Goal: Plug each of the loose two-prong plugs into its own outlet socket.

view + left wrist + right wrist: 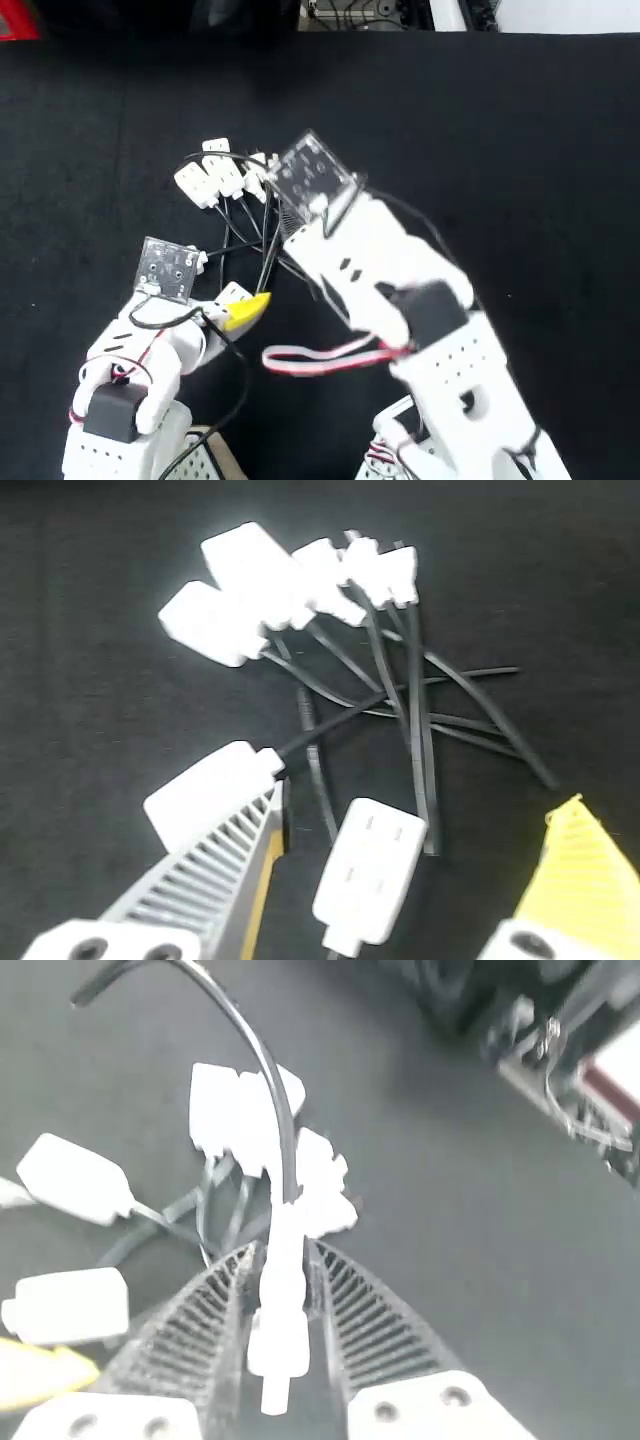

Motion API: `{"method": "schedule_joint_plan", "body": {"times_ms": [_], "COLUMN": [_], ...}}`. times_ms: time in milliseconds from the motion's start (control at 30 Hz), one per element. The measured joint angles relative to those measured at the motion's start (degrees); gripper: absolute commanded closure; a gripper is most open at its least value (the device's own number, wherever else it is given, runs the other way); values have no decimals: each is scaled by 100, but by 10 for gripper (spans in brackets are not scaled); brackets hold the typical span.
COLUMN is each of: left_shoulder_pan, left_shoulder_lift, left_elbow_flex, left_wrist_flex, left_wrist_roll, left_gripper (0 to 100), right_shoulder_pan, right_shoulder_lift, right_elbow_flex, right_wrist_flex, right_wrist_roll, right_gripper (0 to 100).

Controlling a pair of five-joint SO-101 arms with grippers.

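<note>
My right gripper (283, 1250) is shut on a white two-prong plug (279, 1310), whose black cable (262, 1055) arcs away from the fingers. Just beyond it lies a cluster of white plugs and sockets (245, 1110), also seen from above (215, 172). My left gripper (425, 798) is open, with its grey finger (215, 865) on one side and its yellow finger (575, 865) on the other. A white outlet socket (368, 880) lies slots up between them. Another white piece (208, 795) rests against the grey finger. In the high view the yellow finger (245, 308) sits near the tangled cables (250, 235).
Black cables (410, 695) fan out across the black table (520, 150) between the cluster and both grippers. A red and white wire loop (320, 358) hangs from the right arm. Open tabletop lies to the far right and the far left.
</note>
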Motion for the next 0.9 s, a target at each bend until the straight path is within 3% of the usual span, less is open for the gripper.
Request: {"method": "schedule_joint_plan", "body": {"times_ms": [333, 533, 900], "left_shoulder_pan": [369, 273, -255], "left_shoulder_lift": [-9, -9, 18], "left_elbow_flex": [-360, -422, -431], "left_wrist_flex": [-176, -176, -202], "left_wrist_roll": [1064, 1398, 1662], "left_gripper": [608, 608, 606], "right_shoulder_pan": [-659, -844, -1407], "right_shoulder_lift": [-905, -1547, -2330], "right_elbow_flex": [1881, 2409, 2848], "right_wrist_flex": [-1873, -2013, -2048], "right_wrist_roll": [-2409, -2927, -2998], "right_gripper": [978, 985, 985]}}
